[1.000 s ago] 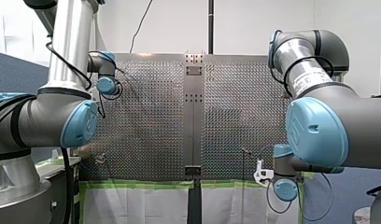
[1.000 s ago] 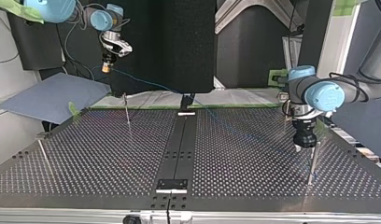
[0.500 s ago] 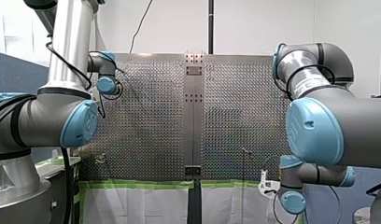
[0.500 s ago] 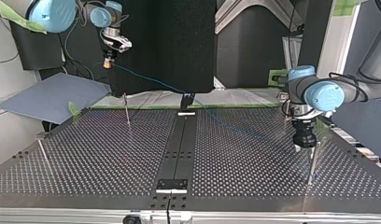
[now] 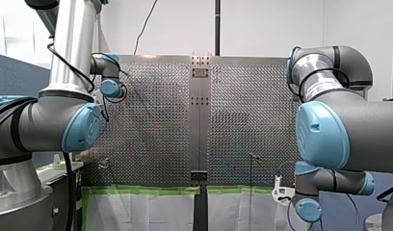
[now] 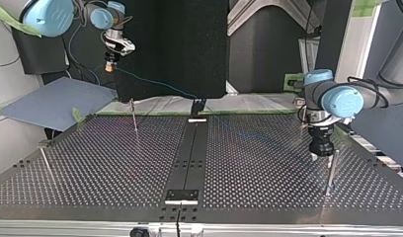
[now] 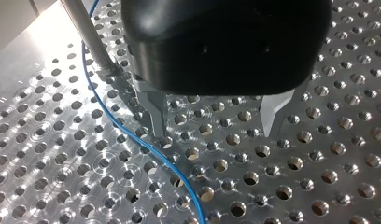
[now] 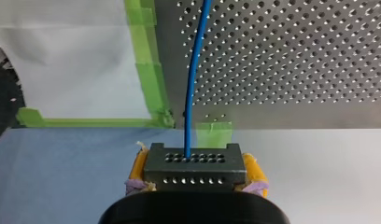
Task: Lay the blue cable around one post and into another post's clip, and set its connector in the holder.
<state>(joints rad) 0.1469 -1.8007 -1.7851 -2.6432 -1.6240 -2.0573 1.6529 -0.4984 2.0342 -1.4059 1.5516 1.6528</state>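
A: What is shown in the front view?

B: The perforated table (image 5: 151, 120) is seen between my left arm (image 5: 55, 120) and my right arm (image 5: 339, 134). The right arm's wrist is held low, past the table's near edge. A thin post (image 5: 251, 163) is stood near that edge.

A: And in the top view?

B: At the view's left my right claw (image 6: 109, 68) is held high, beyond the table's far edge. The blue cable (image 6: 155, 85) is run from it down towards a black fixture (image 6: 197, 106) at the middle of the far edge. Past that it can only be traced faintly across the table. At the view's right my left claw (image 6: 318, 156) is held low over the table, just beside a second post (image 6: 330, 170).

A: What is seen in the left wrist view?

B: The metal fingers (image 7: 156, 116) are spread apart, with their tips close to the table. The cable is laid on the table and curved past the foot of the second post, on the side away from the claw. It is then passed just beside one finger, outside the gap. Whether that finger is touched cannot be told.

A: And in the right wrist view?

B: The dark connector (image 8: 194, 163) is clamped between the yellow pads (image 8: 253, 170). The cable is led straight ahead from its face, over the table's edge, beside green tape (image 8: 149, 60). A blue sheet (image 8: 62, 172) is seen under the claw.
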